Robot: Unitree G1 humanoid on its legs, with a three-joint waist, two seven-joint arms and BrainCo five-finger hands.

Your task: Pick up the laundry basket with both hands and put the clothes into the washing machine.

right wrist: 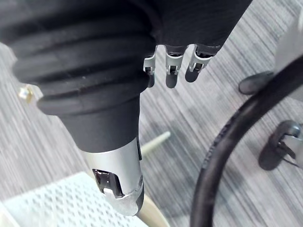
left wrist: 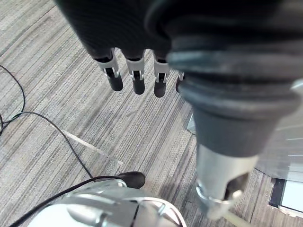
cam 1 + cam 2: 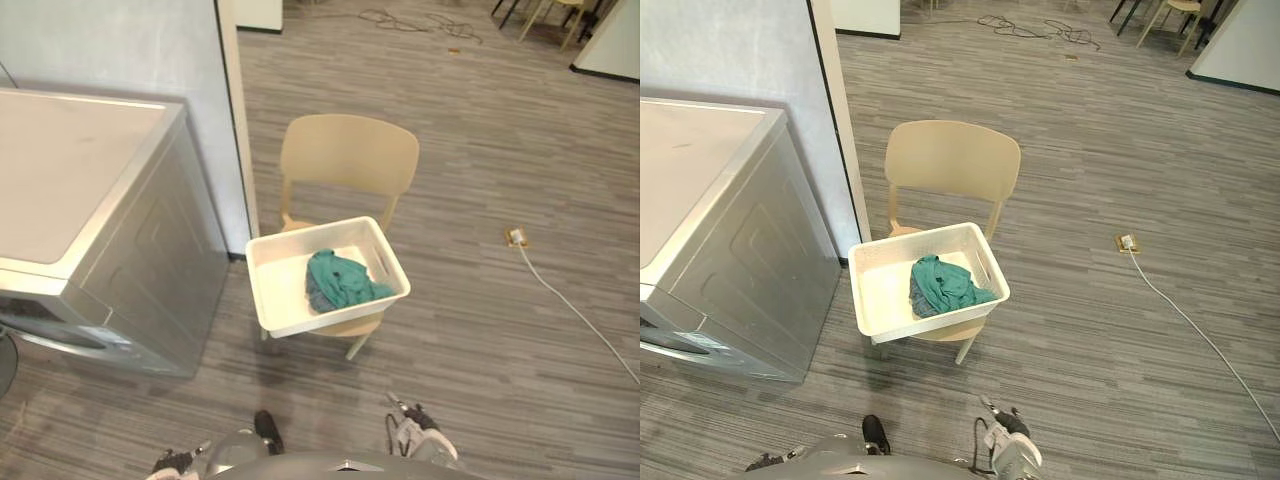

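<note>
Closest to the lens in the left wrist view, the left hand (image 2: 124, 28) hangs over bare grey striped floor (image 2: 57, 118). Its fingers (image 2: 136, 81) are loosely straight in a row at the top of the frame, the thumb standing apart at the right, and it holds and touches nothing. The right hand (image 1: 201, 21) is much the same in its own wrist view: relaxed fingers (image 1: 172, 71) point down near the upper middle, empty, clear of everything.

From the head, the white laundry basket (image 3: 283, 283) sits in the centre of the frame on the seat of a beige chair (image 3: 345, 155), well apart from both hands. A crumpled teal garment (image 3: 338, 280) lies inside it, toward its right half. A corner of the basket's perforated wall also shows at the lower left of the right wrist view.

At the left edge stands the silver-grey washing machine (image 3: 90, 220), near the chair, with a grey wall behind it. On the right of the floor a small socket box (image 3: 516, 237) lies with a white cable (image 3: 575, 310) trailing toward the lower right.
</note>
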